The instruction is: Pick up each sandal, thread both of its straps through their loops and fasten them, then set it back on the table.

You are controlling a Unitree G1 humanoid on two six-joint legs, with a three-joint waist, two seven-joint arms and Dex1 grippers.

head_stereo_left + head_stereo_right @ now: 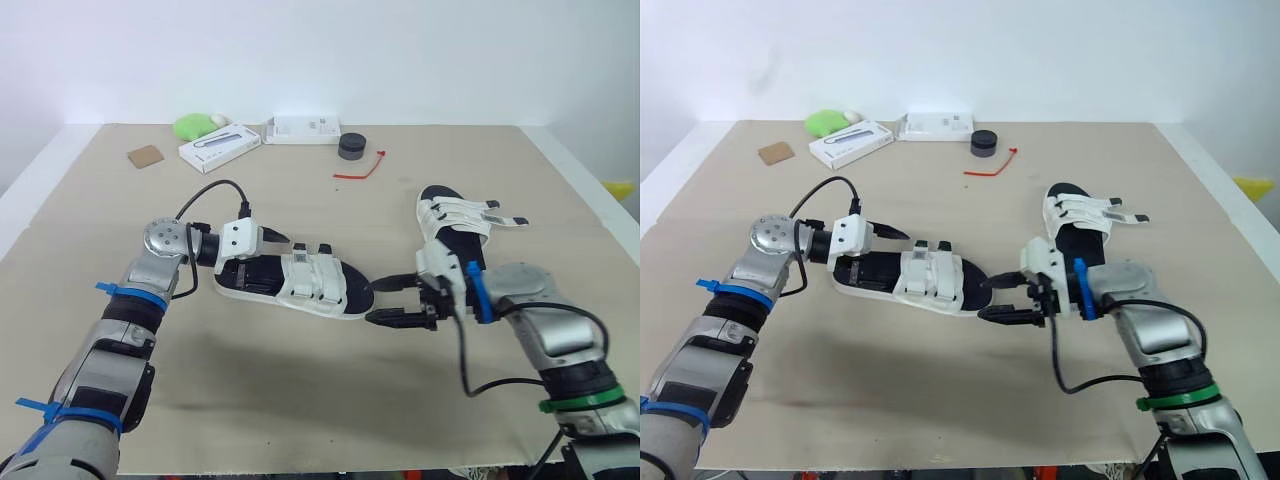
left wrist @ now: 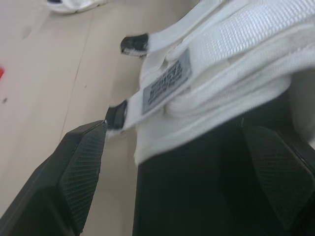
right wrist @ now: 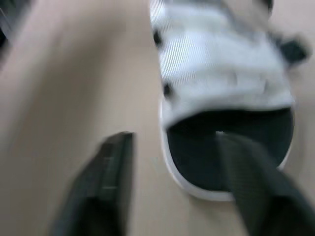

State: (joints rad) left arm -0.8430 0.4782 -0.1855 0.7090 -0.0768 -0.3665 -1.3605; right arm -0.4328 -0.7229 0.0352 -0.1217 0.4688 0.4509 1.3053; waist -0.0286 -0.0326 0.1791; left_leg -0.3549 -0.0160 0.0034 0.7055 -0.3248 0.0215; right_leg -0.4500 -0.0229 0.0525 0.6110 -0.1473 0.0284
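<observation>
Inspecting sandal 1 of 2: straps look closed, sandal 2 not begun

The near sandal [image 1: 300,280] lies mid-counter, heel toward the left hand [image 1: 270,242] and toe toward the right hand [image 1: 385,300]. Its 2 white straps sit flat across the footbed with their black tips close to the side. I judge them fastened, though the loops themselves cannot be made out.

Left hand: fingers apart, one beside the sandal's edge and the other over the black footbed at the heel, not clamped. Right hand: fingers apart at the toe, one over the counter [image 1: 300,400] and the other over the toe end, no grip. Whether the sole rests fully on the counter cannot be told.

The far sandal [image 1: 452,218] lies beyond the right hand, its 2 straps sticking out sideways, loose.

Assessment: roughly half done. Outstanding: confirm sandal 1 is set down, then pick up, thread, fasten and replace sandal 2.
</observation>
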